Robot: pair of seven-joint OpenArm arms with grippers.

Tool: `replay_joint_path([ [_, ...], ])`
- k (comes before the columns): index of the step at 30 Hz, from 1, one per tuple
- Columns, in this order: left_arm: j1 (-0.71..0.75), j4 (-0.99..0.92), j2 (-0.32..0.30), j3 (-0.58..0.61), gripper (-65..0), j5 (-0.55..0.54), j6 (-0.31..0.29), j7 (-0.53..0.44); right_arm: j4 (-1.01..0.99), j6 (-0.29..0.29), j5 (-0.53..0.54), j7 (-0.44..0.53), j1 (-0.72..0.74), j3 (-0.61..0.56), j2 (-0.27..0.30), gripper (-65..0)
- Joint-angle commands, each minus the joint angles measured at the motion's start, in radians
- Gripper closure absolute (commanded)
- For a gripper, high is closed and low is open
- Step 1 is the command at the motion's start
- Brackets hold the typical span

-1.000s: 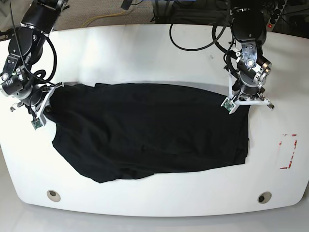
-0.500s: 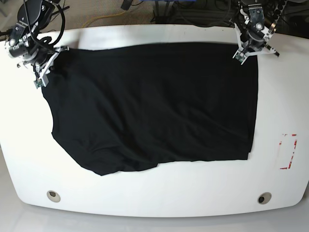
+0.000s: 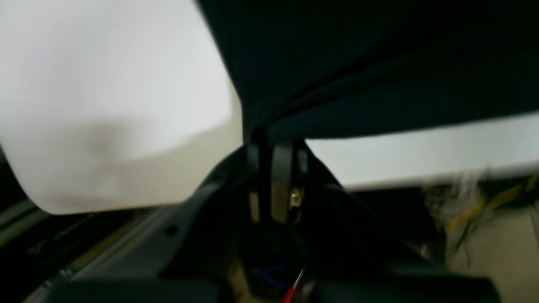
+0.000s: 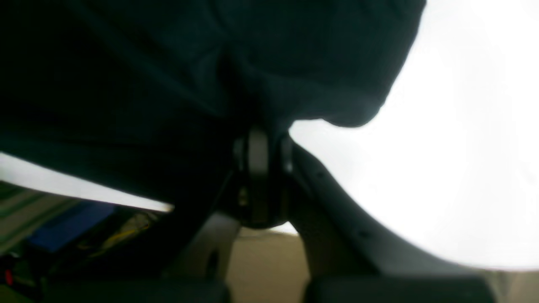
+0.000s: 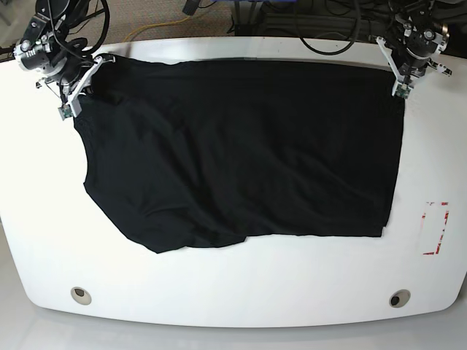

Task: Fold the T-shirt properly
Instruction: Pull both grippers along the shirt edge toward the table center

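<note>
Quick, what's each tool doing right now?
Left tool: closed on the T-shirt.
Right tool: closed on the T-shirt.

Looked like robotics lab: white table (image 5: 233, 292) with rounded corners, red tape rectangle (image 5: 435, 228), loose cables (image 5: 292, 25) on carpeted floor behind.

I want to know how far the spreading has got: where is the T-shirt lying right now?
In the base view the T-shirt lies spread across the white table, its far corners pinched by the right gripper at left and left gripper at right.
</note>
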Motion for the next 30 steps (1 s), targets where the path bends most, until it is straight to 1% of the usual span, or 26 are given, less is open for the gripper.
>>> replay_joint_path([
  [1, -0.05, 0.019, -0.014, -0.047, 0.0, -0.048, 0.022, 0.003, 0.017, -0.006, 0.037, 0.01, 0.019, 0.03, 0.022, 0.0],
  [4, -0.095, 0.019, -0.022, -0.079, 0.0, -0.083, 0.022, 0.008, 0.017, -0.006, 0.07, 0.008, 0.026, 0.067, 0.009, 0.0],
  [6, -0.123, 0.019, -0.022, -0.09, 0.0, -0.102, 0.022, 0.008, 0.014, -0.006, 0.107, 0.008, 0.029, 0.098, 0.011, 0.0],
  [11, -0.179, 0.017, -0.022, -0.088, 0.0, -0.143, 0.022, 0.008, 0.014, -0.006, 0.21, 0.01, 0.039, 0.115, 0.003, 0.0],
  [13, -0.21, 0.017, -0.017, -0.087, 0.0, -0.158, 0.022, 0.008, 0.013, -0.006, 0.23, 0.01, 0.068, 0.116, 0.002, 0.0],
  [15, -0.233, 0.017, -0.016, -0.081, 0.0, -0.163, 0.022, 0.009, 0.005, -0.006, 0.238, 0.01, 0.088, 0.116, -0.009, 0.0],
  [17, -0.267, 0.014, -0.014, -0.07, 0.0, -0.163, 0.022, 0.031, -0.006, -0.006, 0.239, 0.013, 0.1, 0.116, -0.02, 0.0],
  [21, -0.354, 0.012, -0.022, -0.064, 0.0, -0.157, 0.022, 0.103, -0.048, -0.006, 0.236, 0.014, 0.174, 0.118, -0.02, 0.0],
  [25, -0.442, -0.024, -0.023, -0.059, 0.0, -0.151, 0.022, 0.113, -0.134, -0.006, 0.23, 0.016, 0.244, 0.116, -0.018, 0.0],
  [26, -0.462, -0.041, -0.028, -0.048, 0.0, -0.151, 0.022, 0.113, -0.151, -0.006, 0.23, 0.016, 0.263, 0.112, -0.018, 0.0],
  [28, -0.483, -0.061, -0.057, -0.024, 0.0, -0.151, 0.022, 0.113, -0.18, -0.006, 0.227, 0.017, 0.29, 0.108, -0.018, 0.0],
  [30, -0.503, -0.09, -0.083, 0.024, 0.0, -0.152, 0.022, 0.112, -0.225, -0.006, 0.227, 0.017, 0.325, 0.108, -0.018, 0.0],
])
